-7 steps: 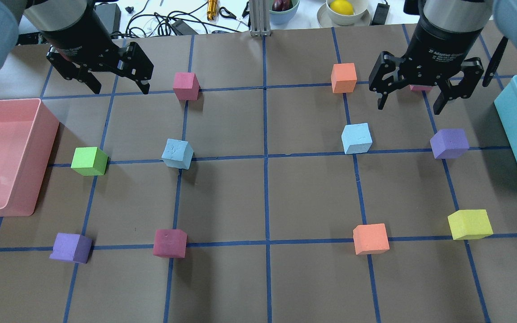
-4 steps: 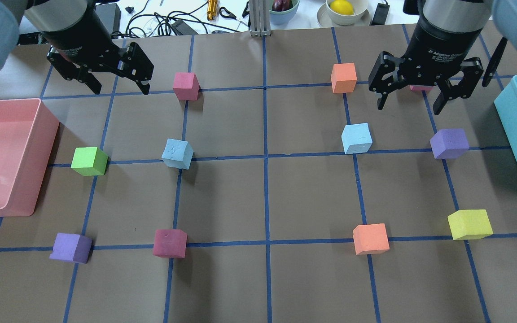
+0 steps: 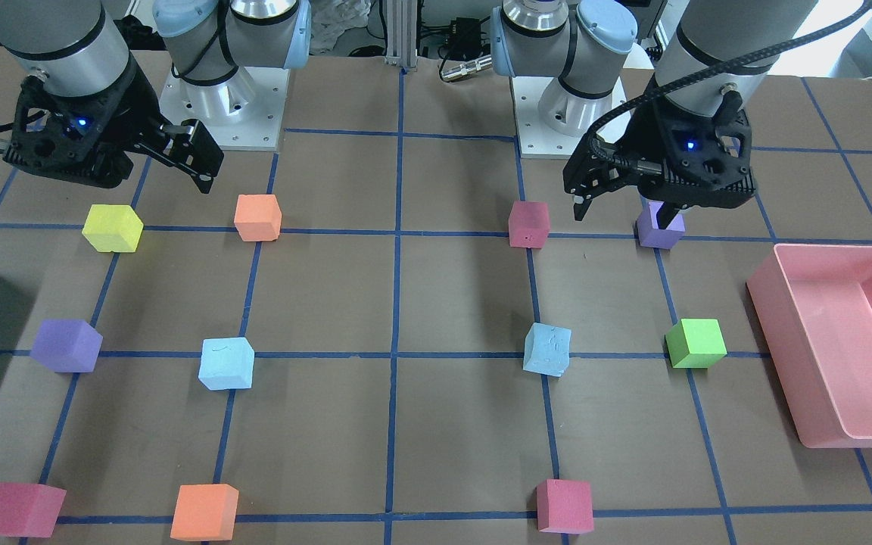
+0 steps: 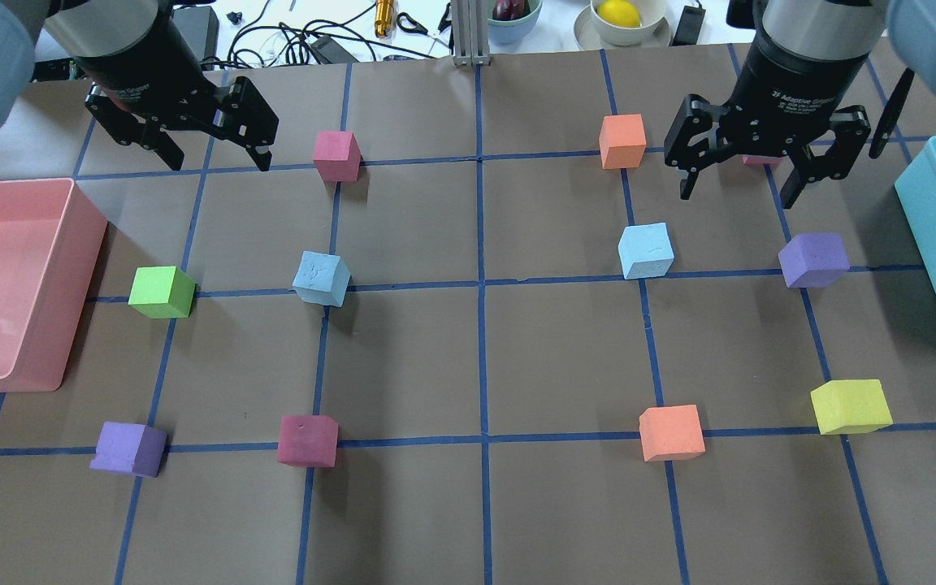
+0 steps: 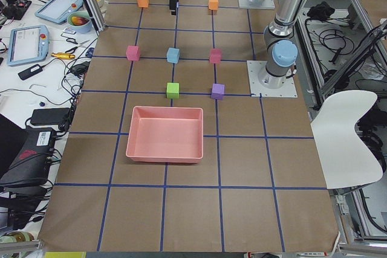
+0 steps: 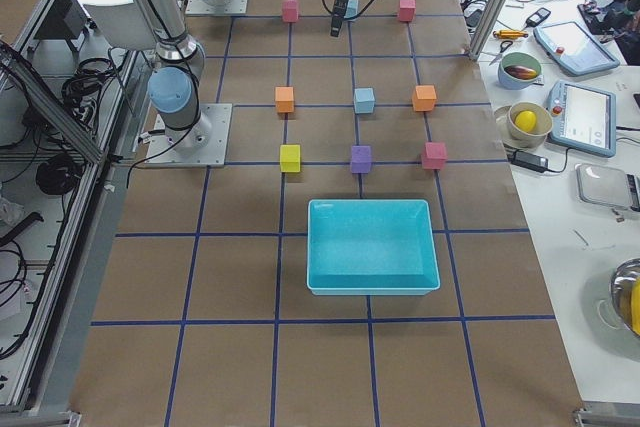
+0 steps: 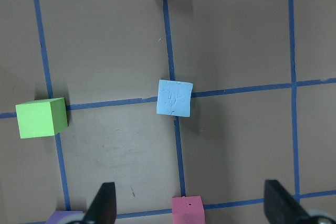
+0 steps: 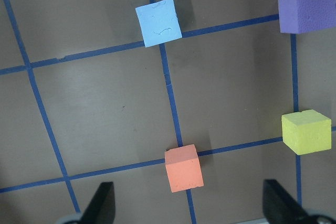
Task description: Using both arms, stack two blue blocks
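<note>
Two pale blue blocks lie apart on the brown gridded table. One blue block (image 4: 321, 278) is on the left half, also in the left wrist view (image 7: 175, 97) and the front view (image 3: 547, 349). The other blue block (image 4: 645, 251) is on the right half, also in the right wrist view (image 8: 158, 22) and the front view (image 3: 225, 363). My left gripper (image 4: 214, 156) hovers open and empty at the far left, well beyond its block. My right gripper (image 4: 736, 193) hovers open and empty at the far right, beyond and to the right of its block.
A pink bin (image 4: 70, 244) stands at the left edge and a teal bin (image 4: 935, 236) at the right edge. Scattered cubes include a green cube (image 4: 162, 292), a pink cube (image 4: 336, 156), an orange cube (image 4: 622, 141), a purple cube (image 4: 813, 260) and a yellow cube (image 4: 850, 406).
My right gripper has barely moved. The left arm and all the blocks have not moved.
</note>
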Motion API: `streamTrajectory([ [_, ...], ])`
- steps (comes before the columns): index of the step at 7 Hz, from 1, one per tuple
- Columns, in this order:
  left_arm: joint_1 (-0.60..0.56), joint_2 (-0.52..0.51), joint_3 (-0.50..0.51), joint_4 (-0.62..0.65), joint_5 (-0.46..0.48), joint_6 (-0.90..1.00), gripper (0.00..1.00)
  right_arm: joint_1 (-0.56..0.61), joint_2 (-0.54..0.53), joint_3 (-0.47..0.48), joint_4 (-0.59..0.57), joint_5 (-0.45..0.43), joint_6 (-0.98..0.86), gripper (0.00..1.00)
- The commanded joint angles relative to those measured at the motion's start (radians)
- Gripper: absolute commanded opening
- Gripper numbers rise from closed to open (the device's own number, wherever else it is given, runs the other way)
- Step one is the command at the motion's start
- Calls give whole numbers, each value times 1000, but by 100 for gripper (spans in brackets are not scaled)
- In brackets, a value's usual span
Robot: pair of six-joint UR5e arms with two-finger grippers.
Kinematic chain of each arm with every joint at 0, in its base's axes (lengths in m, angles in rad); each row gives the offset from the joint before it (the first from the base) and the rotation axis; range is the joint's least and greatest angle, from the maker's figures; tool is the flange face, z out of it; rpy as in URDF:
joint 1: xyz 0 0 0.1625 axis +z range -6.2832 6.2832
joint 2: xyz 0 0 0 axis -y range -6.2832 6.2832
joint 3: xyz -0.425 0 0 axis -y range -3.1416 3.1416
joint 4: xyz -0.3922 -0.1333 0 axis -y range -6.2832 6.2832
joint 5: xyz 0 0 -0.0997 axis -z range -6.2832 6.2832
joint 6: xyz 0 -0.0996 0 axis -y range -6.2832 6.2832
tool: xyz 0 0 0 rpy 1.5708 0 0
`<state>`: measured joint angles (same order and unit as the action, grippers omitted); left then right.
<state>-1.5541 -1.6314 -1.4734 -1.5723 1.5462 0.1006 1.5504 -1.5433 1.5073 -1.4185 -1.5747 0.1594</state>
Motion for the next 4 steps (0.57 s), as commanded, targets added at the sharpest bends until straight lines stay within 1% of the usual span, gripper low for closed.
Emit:
streamTrajectory([
  [1,0,-1,1,0,0,1,100,0,9,1,-2,-4,-6,100],
  [2,-1,1,-1,0,0,-1,100,0,14,1,-7,-4,-29,100],
  [3,2,-1,1,0,0,1,100,-1,58,1,-17,-2,-27,100],
  [4,0,-1,1,0,0,-1,100,-1,113,5,-133,1,-29,100],
])
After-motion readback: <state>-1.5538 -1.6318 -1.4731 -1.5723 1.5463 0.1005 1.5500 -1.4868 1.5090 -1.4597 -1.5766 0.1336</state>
